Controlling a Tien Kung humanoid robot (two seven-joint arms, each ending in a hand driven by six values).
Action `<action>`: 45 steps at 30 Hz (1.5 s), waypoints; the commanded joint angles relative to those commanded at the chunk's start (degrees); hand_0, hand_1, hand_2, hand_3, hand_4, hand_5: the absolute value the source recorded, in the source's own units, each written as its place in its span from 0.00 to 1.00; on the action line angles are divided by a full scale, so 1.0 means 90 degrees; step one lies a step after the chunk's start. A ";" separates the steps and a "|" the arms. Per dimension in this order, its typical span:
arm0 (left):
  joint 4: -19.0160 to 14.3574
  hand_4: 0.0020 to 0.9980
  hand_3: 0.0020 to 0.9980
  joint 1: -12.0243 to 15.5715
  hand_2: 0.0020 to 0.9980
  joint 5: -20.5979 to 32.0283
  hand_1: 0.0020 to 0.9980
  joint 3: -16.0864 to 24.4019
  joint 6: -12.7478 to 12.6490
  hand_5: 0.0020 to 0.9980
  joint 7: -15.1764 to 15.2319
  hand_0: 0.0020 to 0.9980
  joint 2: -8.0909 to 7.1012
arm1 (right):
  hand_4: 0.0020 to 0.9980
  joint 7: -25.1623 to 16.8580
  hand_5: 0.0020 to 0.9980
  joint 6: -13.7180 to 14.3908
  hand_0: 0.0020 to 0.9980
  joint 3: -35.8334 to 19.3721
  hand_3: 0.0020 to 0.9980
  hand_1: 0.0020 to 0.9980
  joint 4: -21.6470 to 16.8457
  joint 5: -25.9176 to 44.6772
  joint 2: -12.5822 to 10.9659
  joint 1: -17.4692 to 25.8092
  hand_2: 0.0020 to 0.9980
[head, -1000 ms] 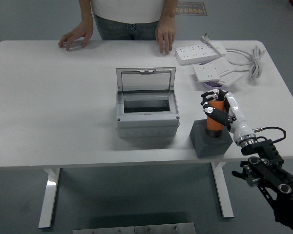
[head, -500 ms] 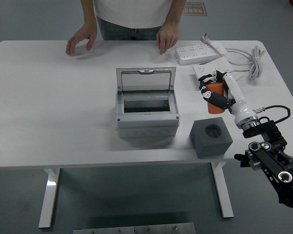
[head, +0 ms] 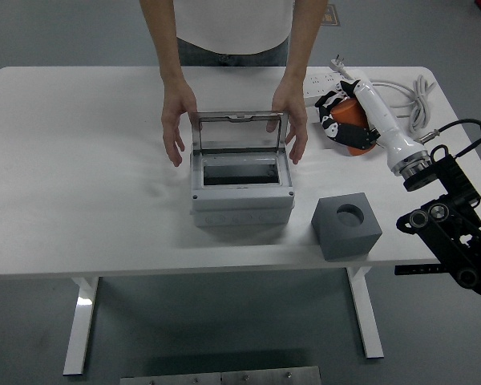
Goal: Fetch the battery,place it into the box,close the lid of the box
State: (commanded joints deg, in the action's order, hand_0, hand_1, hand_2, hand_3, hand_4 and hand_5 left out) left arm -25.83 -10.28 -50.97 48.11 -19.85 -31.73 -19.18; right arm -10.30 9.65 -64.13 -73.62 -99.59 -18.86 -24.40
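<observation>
- The orange battery is being gripped in the curled fingers of the right hand and held above the table, to the right of the box.
- The box is being shown with its lid standing open at the back.
- The lid's two sides are being flanked by a person's hands, fingers extended.
- The grey block with a round, empty socket is being shown nearer the front edge.
</observation>
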 joint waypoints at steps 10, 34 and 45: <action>-0.0002 0.54 0.60 -0.0015 0.59 0.0012 0.69 -0.0005 -0.0009 0.00 -0.0003 0.65 -0.0021 | 0.32 0.0575 0.00 -0.0273 0.20 0.0548 0.37 0.24 0.0004 -0.1670 0.0088 -0.0445 0.32; -0.0026 0.54 0.60 -0.0044 0.59 -0.0081 0.69 0.0066 -0.0018 0.00 -0.0095 0.64 -0.0072 | 0.30 0.1536 0.00 -0.0613 0.22 0.1773 0.37 0.24 0.0426 -0.2626 0.0979 -0.1192 0.32; -0.0032 0.54 0.60 -0.0062 0.59 -0.0165 0.69 0.0111 -0.0001 0.00 -0.0132 0.64 -0.0083 | 0.32 0.1474 0.00 -0.0348 0.21 0.1961 0.37 0.24 0.0883 -0.2149 0.1314 -0.1264 0.32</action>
State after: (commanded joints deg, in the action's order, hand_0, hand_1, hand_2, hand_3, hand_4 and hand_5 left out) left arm -26.12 -10.84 -52.45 49.11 -19.86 -32.92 -19.93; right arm 2.97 6.51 -46.48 -65.68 -118.93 -7.03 -35.78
